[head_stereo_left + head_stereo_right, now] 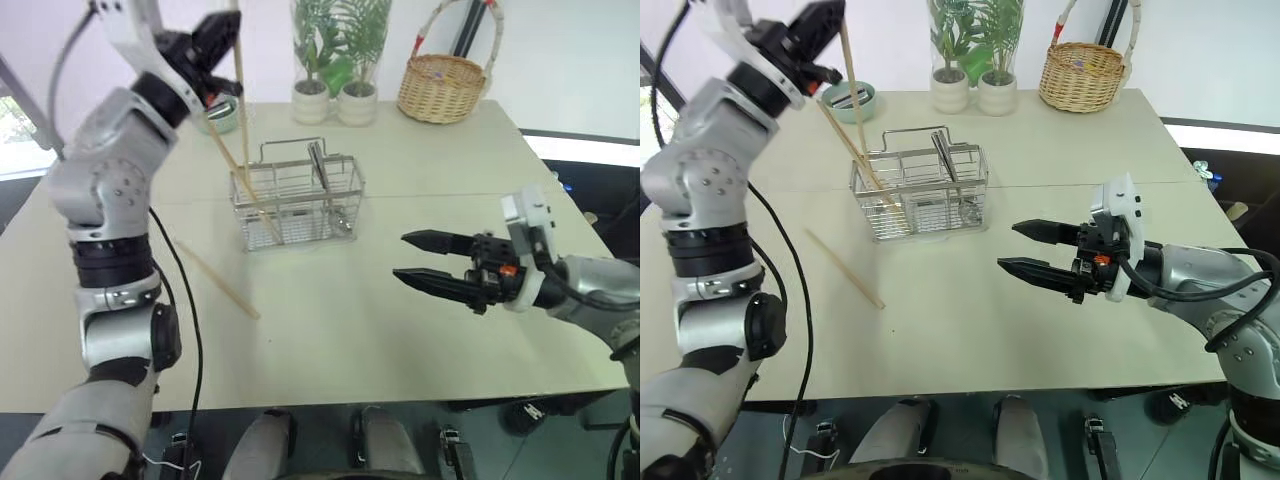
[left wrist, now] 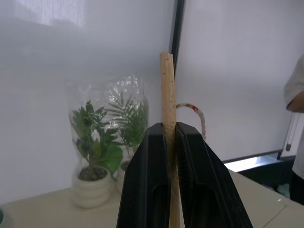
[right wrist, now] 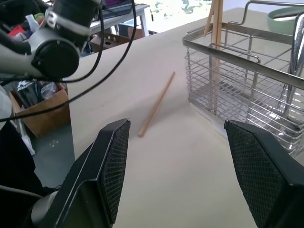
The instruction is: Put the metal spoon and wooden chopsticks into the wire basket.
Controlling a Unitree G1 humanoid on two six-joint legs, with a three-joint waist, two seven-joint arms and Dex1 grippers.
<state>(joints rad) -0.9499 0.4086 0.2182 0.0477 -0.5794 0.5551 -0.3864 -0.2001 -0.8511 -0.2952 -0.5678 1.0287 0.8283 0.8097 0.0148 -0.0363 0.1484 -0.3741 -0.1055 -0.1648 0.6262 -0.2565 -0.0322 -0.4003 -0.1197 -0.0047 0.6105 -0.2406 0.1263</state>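
The wire basket [image 1: 345, 210] stands mid-table. The metal spoon [image 1: 317, 163] stands upright in its right section. My left gripper [image 1: 226, 32] is raised above the basket's left end, shut on one wooden chopstick [image 1: 241, 110] that hangs upright with its lower end reaching into the basket; the wrist view shows the stick [image 2: 167, 90] pinched between the fingers. A second chopstick [image 1: 226, 158] leans inside the same end. A third [image 1: 215, 278] lies flat on the table left of the basket. My right gripper [image 1: 400, 256] hovers open and empty to the basket's right, pointing at it.
A wicker basket [image 1: 440, 88] and two potted plants [image 1: 335, 100] stand along the table's far edge, with a green bowl [image 1: 850, 100] behind the wire basket. A person [image 2: 297, 95] stands beyond the table. A cardboard box [image 3: 42, 107] sits on the floor.
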